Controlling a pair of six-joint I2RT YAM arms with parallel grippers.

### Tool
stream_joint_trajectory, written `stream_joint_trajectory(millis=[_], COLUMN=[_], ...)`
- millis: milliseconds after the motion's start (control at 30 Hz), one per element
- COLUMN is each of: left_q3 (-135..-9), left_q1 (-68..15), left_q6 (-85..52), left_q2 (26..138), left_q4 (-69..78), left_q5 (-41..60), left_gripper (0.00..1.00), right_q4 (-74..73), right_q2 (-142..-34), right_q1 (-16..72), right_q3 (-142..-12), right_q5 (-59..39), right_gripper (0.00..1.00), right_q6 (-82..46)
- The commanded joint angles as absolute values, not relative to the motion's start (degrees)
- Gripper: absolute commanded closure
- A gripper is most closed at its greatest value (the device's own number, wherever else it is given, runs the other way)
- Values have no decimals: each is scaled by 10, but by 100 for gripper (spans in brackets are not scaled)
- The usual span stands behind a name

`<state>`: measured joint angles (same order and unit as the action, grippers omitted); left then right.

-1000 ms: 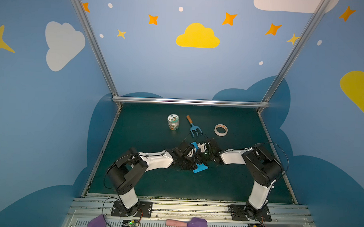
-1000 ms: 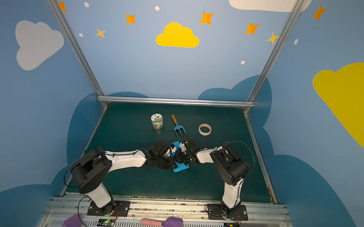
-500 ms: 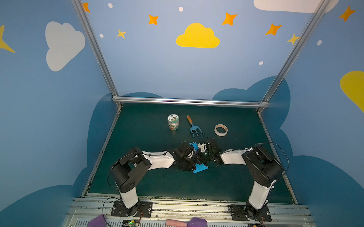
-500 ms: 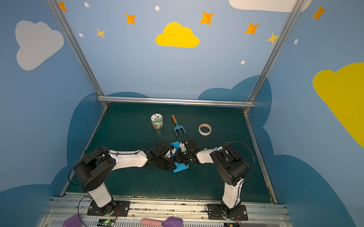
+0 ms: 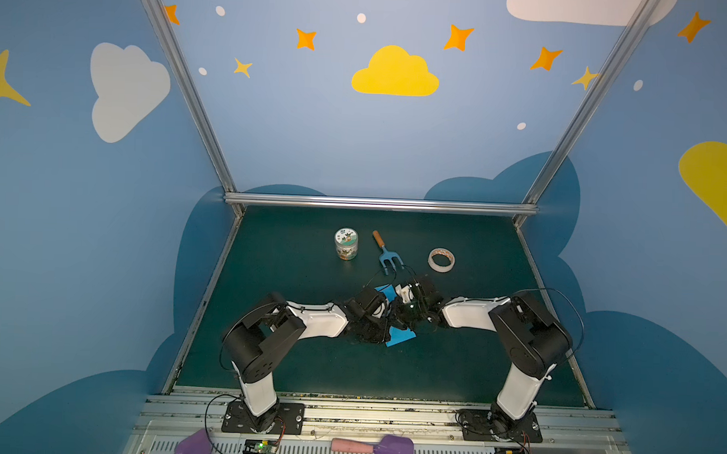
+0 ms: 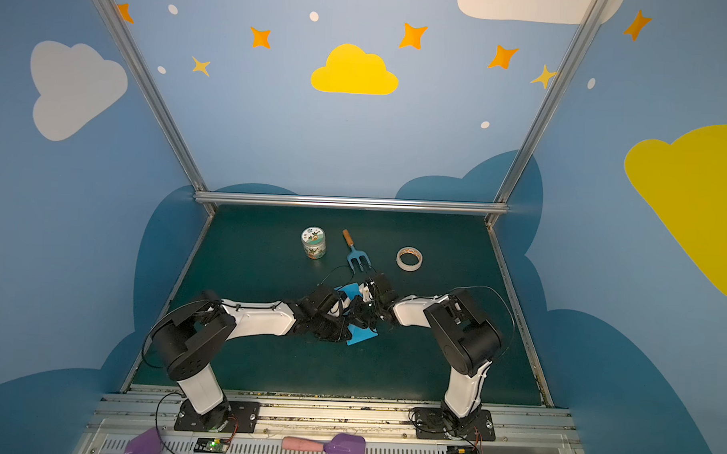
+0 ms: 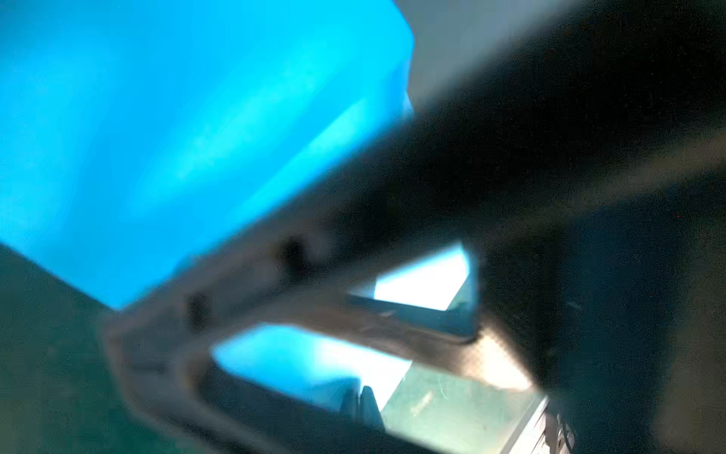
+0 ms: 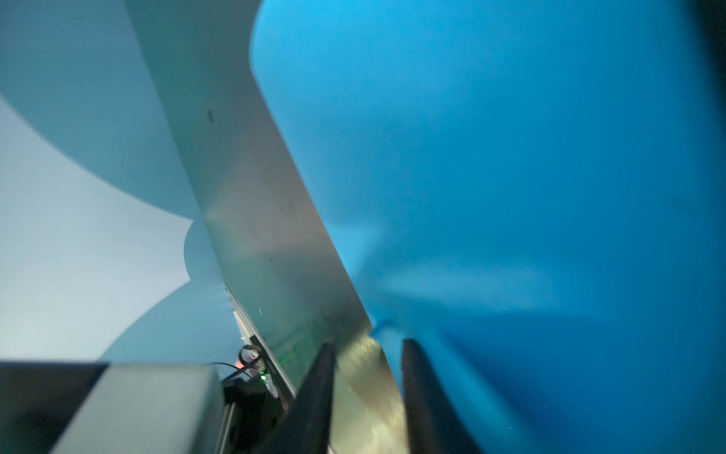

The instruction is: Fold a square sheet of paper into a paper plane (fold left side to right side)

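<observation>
In both top views the square sheet of paper point(image 5: 400, 335) sits creased in the middle of the green counter point(image 5: 290, 358). It is mostly covered where the two wrists meet, in front of the jar point(image 5: 346, 244), blue fork point(image 5: 389, 259) and tape roll point(image 5: 441, 260). Only the wrist views show the jaws. The left end effector point(image 7: 358, 401) has its tips together at the paper's blurred edge; I cannot tell whether paper lies between them. The right end effector point(image 8: 369, 348) has its jaws apart, with the paper just beside one finger.
</observation>
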<state>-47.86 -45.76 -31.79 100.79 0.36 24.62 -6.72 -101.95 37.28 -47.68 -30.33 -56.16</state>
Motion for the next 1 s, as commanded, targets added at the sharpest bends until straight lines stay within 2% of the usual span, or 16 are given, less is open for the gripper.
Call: stream_joint_trajectory(millis=[0, 167, 233, 300, 333, 367, 567, 967], left_q3=[-458, -455, -456, -454, -454, -454, -454, -454], left_q1=[-460, -460, -460, -460, -460, -460, -460, -459], left_q6=[-310, -310, -309, -310, -309, -309, -309, -309], left_q2=[1018, 1017, 1017, 1013, 1012, 1012, 1016, 1022], left_q4=[-14, -12, -13, -14, -14, -14, -13, -13], left_q5=[230, 233, 233, 232, 231, 231, 233, 236], left_gripper=[96, 96, 96, 96, 96, 96, 96, 96], right_q4=[15, 78, 85, 71, 61, 45, -22, -84], right_q2=[-962, -896, -882, -875, -875, -876, -897, -950], right_q1=[348, 326, 323, 323, 323, 323, 340, 371], right_q3=[-502, -492, -476, -452, -441, -429, -392, -398], right_q5=[-288, -275, -279, -295, -304, -315, -331, -321], right_gripper=[57, 55, 68, 89, 97, 100, 100, 100], right_q6=[-522, -469, -452, -440, -439, -439, -458, -485])
